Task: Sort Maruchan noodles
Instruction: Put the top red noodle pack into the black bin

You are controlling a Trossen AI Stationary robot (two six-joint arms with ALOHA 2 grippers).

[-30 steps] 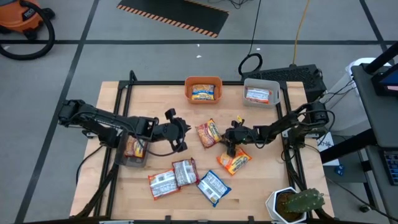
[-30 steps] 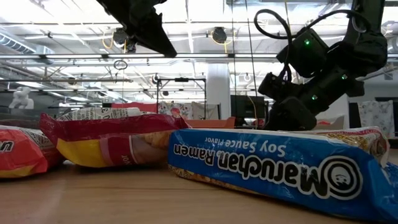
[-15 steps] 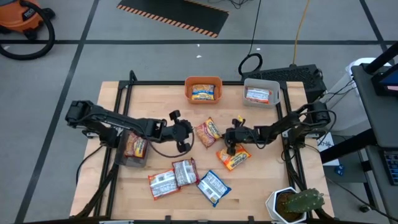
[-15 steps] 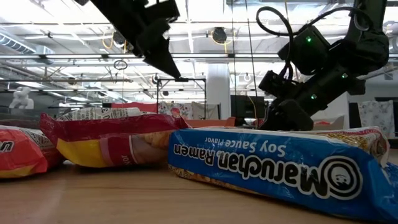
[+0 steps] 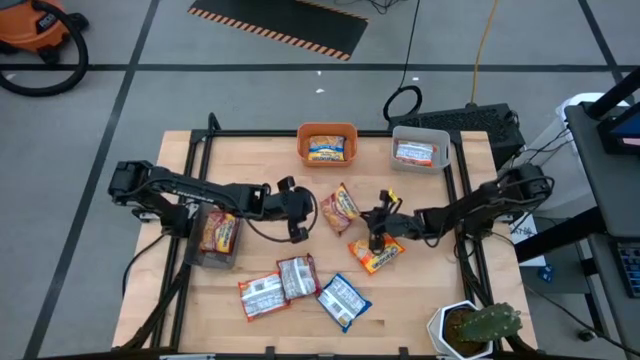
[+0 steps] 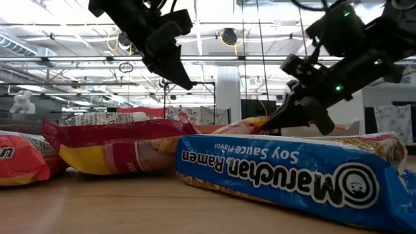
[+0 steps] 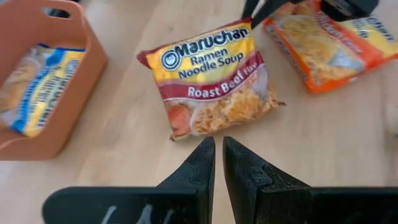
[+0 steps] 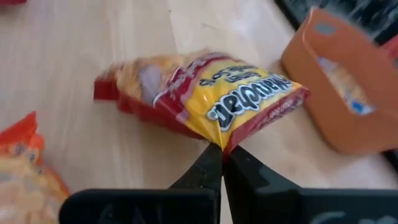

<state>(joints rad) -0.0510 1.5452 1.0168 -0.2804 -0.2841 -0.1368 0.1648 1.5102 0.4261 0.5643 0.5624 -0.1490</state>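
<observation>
One roast beef packet (image 8: pixel 205 109), right end effector (image 8: pixel 222 157) pinching corner

Bare table (image 5: pixel 250 155) behind the left hand (image 5: pixel 303 206) (front crowded with packets (image 5: pixel 296 288))

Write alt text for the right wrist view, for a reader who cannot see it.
The right gripper, jaws shut, pinches a corner of a red and yellow Maruchan Roast Beef packet that is being lifted off the wooden table. An orange bin with a packet inside stands beyond it, and an orange packet shows at the picture's edge.
</observation>
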